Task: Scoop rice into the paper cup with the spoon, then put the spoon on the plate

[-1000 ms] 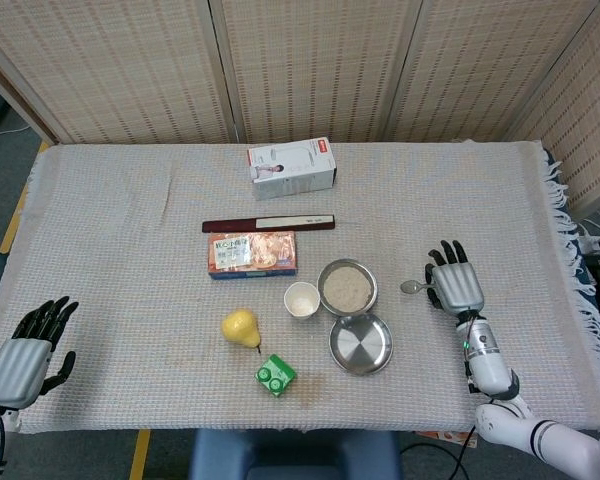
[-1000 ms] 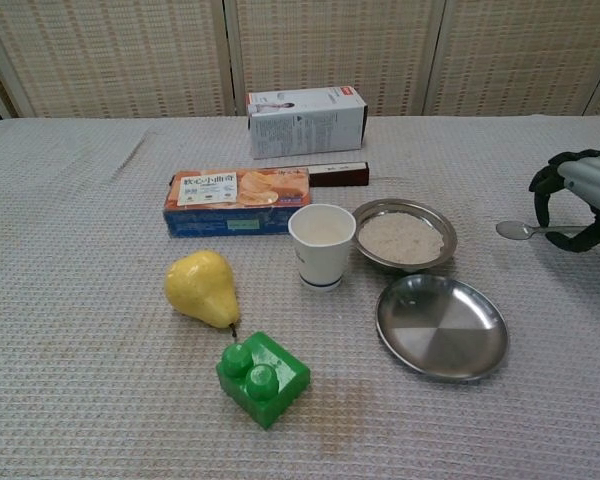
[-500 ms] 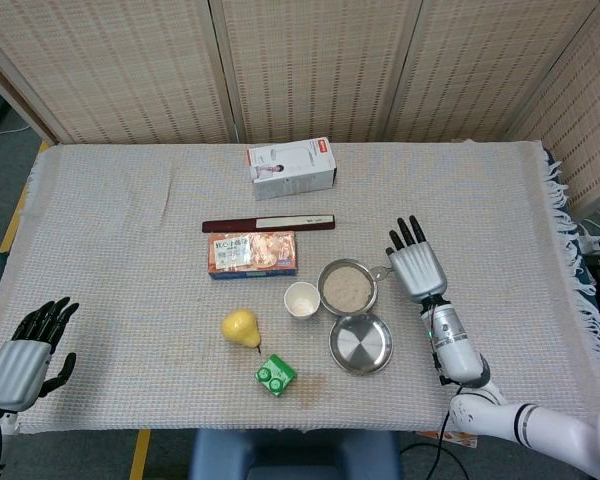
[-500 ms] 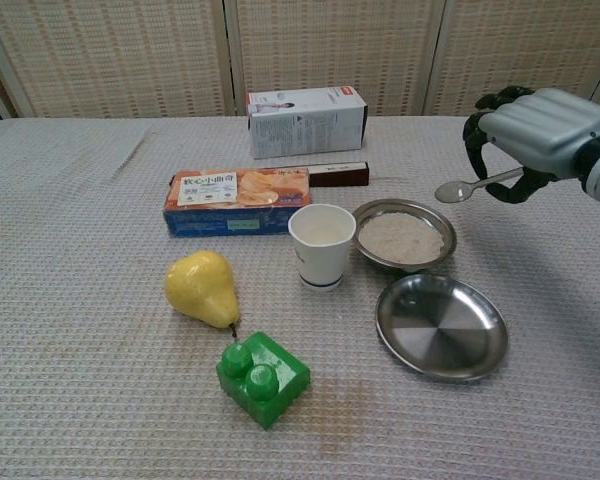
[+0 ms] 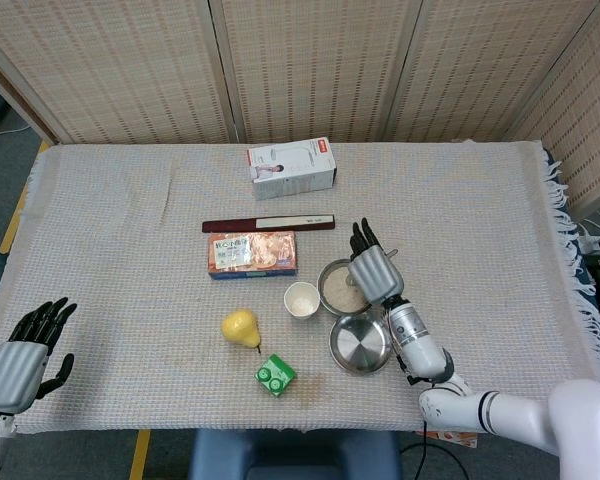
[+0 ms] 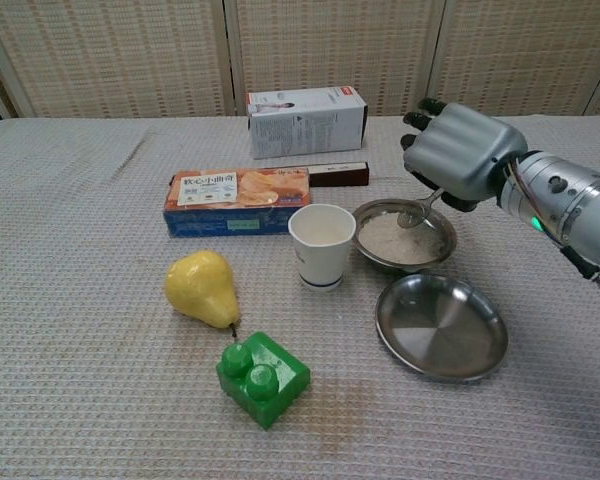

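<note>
Head view. Right hand (image 5: 373, 272) over the right edge of the rice bowl (image 5: 333, 290), back of the hand up, fingers pointing away; grip hidden from this angle, spoon mostly covered. Paper cup (image 5: 301, 299) just left of the bowl, upright. Plate (image 5: 352, 350) just in front of the bowl, part of its right rim under the forearm. Left hand (image 5: 20, 349) at the near left corner of the table (image 5: 130, 220), holding nothing, fingers loosely apart. Pear (image 5: 239, 327) left of the cup, green block (image 5: 276, 375) in front of it. Snack box (image 5: 251, 253) behind the cup, dark flat bar (image 5: 268, 224) behind that, white carton (image 5: 292, 167) farther back.

Chest view. Right hand (image 6: 458, 152) above the bowl's (image 6: 375, 212) far right rim, fingers curled around the spoon (image 6: 417, 212) handle. Spoon sloping down and left, tip on or just above the rice; contact unclear. Cup (image 6: 321, 245) touching or nearly touching the bowl's left side. Plate (image 6: 441, 327) bare, just in front of the bowl. Left hand out of this view.
</note>
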### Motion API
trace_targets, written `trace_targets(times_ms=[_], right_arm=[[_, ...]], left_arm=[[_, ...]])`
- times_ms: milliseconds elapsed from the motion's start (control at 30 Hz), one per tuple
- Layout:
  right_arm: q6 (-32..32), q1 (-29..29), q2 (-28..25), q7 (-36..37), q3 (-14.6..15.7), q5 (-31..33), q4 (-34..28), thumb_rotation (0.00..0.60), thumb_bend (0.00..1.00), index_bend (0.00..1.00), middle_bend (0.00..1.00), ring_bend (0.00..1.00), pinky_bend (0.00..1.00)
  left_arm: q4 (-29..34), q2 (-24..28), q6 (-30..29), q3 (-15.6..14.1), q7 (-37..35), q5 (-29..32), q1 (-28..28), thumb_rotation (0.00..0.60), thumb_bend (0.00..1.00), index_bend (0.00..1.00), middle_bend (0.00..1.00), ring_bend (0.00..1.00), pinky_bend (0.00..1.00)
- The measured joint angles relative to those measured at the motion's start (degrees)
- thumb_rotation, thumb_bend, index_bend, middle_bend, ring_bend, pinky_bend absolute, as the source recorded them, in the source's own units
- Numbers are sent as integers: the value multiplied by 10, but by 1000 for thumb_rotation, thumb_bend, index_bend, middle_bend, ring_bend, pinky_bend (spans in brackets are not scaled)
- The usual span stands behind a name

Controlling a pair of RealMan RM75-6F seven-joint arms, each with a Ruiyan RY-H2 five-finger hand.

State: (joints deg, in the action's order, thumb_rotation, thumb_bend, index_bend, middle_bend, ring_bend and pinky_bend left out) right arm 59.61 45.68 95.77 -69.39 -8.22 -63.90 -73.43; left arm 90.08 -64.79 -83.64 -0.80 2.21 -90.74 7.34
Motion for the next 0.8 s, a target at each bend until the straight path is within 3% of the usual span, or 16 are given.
trace_targets(times_ms=[233,800], right_arm=[[-5,23,38,-82,43,-16,45,600,370,713,209,0,0],[-7,8,36,14,21,18,21,600,370,722,209,0,0]], left_arm=[[0,0,-2,-1,-2,-3,-1,600,483,0,0,0,126],[0,-2,3,-1,5,0,0,600,482,0,0,0,126]])
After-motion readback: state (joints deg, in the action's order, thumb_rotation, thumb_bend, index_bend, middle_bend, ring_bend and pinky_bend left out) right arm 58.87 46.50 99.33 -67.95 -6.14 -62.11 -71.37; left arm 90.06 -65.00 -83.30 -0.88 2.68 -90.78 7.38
